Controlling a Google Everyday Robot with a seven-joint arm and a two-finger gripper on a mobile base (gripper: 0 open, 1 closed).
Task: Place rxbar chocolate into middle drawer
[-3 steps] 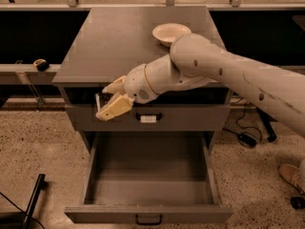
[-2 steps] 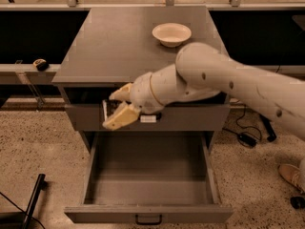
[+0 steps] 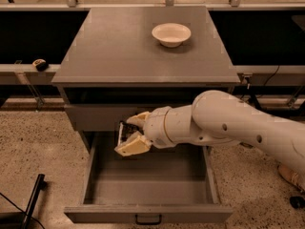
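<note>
— What is seen at the far left?

— A small dark object (image 3: 40,64) is set on a low ledge, too small to be identified. Lower down, a black bar (image 3: 32,200) is slanted over the speckled floor (image 3: 38,142).

— And beside that?

— A grey cabinet (image 3: 143,51) is placed at the middle. Its middle drawer (image 3: 147,213) is pulled far out toward the camera, and a dark handle (image 3: 148,219) is fixed to its front.

— Where is the rxbar chocolate found?

— The rxbar chocolate (image 3: 121,131) is clasped in the gripper (image 3: 124,137), roughly on edge. It is held over the rear left part of the opened drawer, just in front of the closed drawer front (image 3: 95,117) above. Whether it is kept above the rim or already between the walls cannot be told.

— How is the gripper set?

— Its two pale fingers (image 3: 135,146) are drawn narrowly together on the dark bar, one above and one below.

— What is seen farther right?

— A white bowl (image 3: 171,34) is set upright on the cabinet top, toward the back right and well apart from the gripper. The thick white arm (image 3: 228,125) is stretched in from the right edge across the cabinet's front.
</note>
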